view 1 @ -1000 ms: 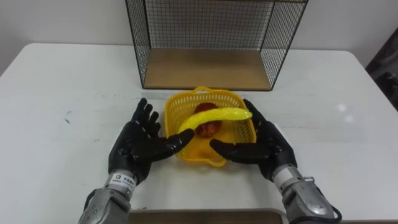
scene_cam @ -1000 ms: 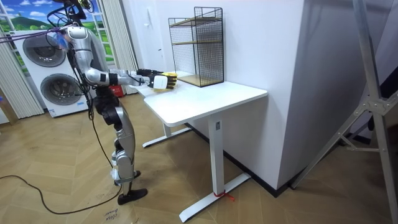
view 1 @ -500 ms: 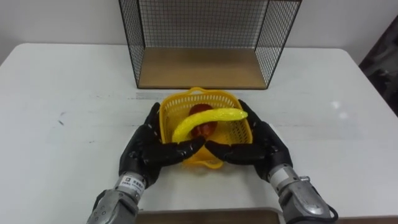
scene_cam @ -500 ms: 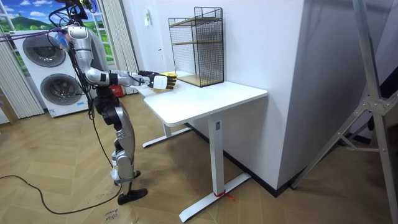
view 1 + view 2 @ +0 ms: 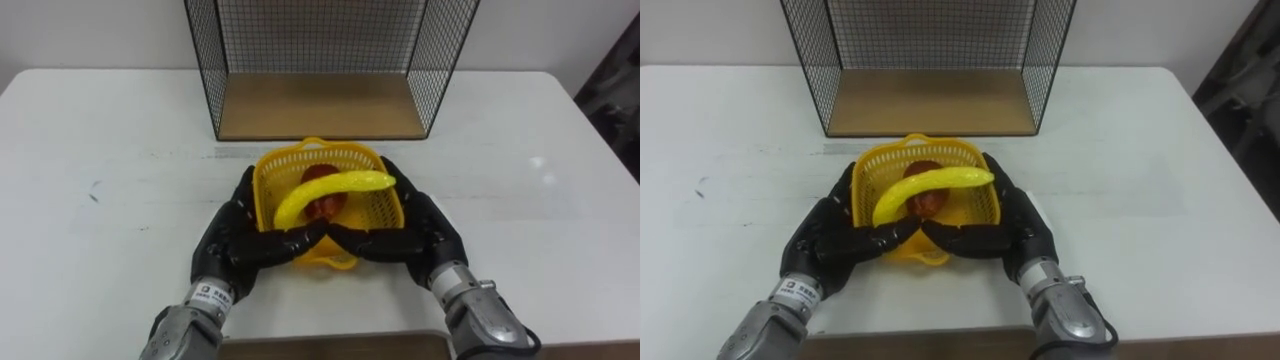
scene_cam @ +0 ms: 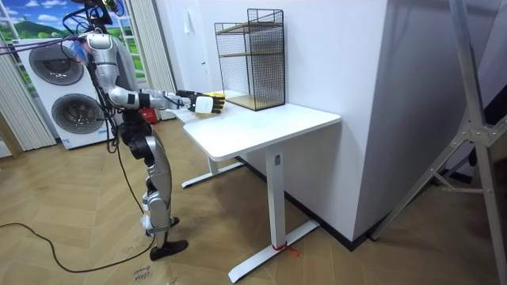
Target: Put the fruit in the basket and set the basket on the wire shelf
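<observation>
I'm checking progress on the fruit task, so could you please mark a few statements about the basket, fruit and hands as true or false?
1. The banana lies in the yellow basket. True.
2. The basket stands on the wire shelf. False: it is on the white table, in front of the shelf.
3. The left hand and right hand flank the basket, one against each side. True.
4. The red fruit lies on the table beside the basket. False: it is in the basket, under the banana.
</observation>
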### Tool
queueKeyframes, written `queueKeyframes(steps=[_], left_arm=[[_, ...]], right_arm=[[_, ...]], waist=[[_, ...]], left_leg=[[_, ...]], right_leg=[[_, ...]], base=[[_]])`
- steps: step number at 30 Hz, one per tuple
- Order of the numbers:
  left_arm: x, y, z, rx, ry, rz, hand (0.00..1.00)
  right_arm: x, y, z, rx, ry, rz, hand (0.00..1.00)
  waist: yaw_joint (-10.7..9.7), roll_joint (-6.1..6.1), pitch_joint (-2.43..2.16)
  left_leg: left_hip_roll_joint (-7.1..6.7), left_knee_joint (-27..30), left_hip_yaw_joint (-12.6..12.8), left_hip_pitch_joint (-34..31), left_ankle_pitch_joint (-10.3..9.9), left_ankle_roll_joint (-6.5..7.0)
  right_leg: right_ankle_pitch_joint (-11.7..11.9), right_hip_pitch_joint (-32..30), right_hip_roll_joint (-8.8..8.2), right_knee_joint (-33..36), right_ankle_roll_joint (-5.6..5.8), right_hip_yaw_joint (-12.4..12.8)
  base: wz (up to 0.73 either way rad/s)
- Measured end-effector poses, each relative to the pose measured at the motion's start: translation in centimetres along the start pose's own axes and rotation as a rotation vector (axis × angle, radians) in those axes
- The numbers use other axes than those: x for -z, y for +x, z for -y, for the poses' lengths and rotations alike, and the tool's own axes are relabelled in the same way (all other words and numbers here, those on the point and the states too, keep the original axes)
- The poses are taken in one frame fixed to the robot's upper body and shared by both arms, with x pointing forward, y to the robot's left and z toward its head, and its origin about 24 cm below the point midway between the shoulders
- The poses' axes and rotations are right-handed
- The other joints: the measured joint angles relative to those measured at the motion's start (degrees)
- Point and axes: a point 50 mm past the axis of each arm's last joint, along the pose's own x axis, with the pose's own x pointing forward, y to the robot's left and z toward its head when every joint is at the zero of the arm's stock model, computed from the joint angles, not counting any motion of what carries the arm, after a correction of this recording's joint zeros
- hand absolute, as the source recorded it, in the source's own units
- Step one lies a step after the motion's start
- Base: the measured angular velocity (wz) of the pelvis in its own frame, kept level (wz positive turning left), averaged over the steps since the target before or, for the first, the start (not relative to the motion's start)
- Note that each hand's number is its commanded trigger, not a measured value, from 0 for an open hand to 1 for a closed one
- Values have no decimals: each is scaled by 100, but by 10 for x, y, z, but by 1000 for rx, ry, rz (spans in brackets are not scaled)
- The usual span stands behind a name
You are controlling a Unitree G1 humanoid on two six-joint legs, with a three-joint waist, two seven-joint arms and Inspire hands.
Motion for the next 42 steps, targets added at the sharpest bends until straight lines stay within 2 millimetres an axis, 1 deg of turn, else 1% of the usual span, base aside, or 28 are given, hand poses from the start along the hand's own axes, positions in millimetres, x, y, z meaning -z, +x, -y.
queueKeyframes(steps=[3, 6, 7, 10, 15, 19, 23, 26, 29, 35, 42], left_arm=[[-1, 1, 0, 2, 2, 5, 0], [-2, 2, 2, 8, 4, 10, 0], [-3, 3, 2, 9, 5, 11, 0], [-3, 3, 2, 12, 25, 11, 0], [-9, 9, 6, 30, 36, 31, 0], [-14, 13, 9, 42, 62, 45, 0], [-23, 21, 16, 68, 82, 76, 0], [-29, 25, 20, 86, 90, 98, 0], [-30, 26, 21, 87, 92, 101, 0], [-30, 26, 20, 87, 92, 101, 0], [-30, 26, 21, 87, 93, 103, 0]], right_arm=[[-3, 3, -1, 0, -4, 10, 0], [-9, 7, -3, -1, -10, 32, 0], [-12, 9, -4, -4, -13, 41, 0], [-19, 14, -6, -13, -21, 65, 0], [-24, 16, -6, 4, -23, 80, 0], [-26, 17, -6, 18, -23, 92, 0], [-39, 16, -9, 28, -14, 146, 0], [-43, 16, -9, 39, -11, 170, 0], [-43, 16, -9, 45, -7, 171, 0], [-43, 16, -9, 46, -8, 171, 0], [-43, 16, -9, 44, -8, 172, 0]], waist=[[-26, 40, 3], [-63, 82, -10], [-91, 101, -17], [-177, 147, -16], [-188, 138, -12], [-184, 108, 7], [-187, 101, 12], [-192, 99, 13], [-199, 98, 15], [-240, 69, 33], [-284, 63, 31]], left_leg=[[0, 26, 2, -60, 0, 0], [3, 38, 0, -113, 0, 0], [4, 36, 0, -117, 0, 0], [2, 30, 2, -113, 1, 1], [-1, 25, 17, -106, 1, 1], [1, 17, 31, -104, 1, 2], [2, 9, 63, -96, 1, 2], [4, -7, 84, -62, 2, 2], [11, -58, 134, 34, 2, 3], [14, -61, 143, 69, 2, 3], [16, -55, 152, 60, 2, 3]], right_leg=[[0, -67, -2, 39, 0, 4], [4, -119, 1, 61, -6, 2], [5, -125, 3, 61, -7, 5], [5, -129, 2, 60, -7, 12], [5, -141, 0, 57, -7, 26], [5, -144, 2, 45, -7, 42], [5, -146, 5, 39, -6, 76], [8, -126, 11, 34, -3, 112], [9, -69, 21, 21, -2, 163], [9, -46, 21, 25, -2, 168], [9, -63, 23, 46, -2, 166]], base=[[0], [0], [0], [0], [0], [0], [-4], [-5], [-8], [-1], [0]])
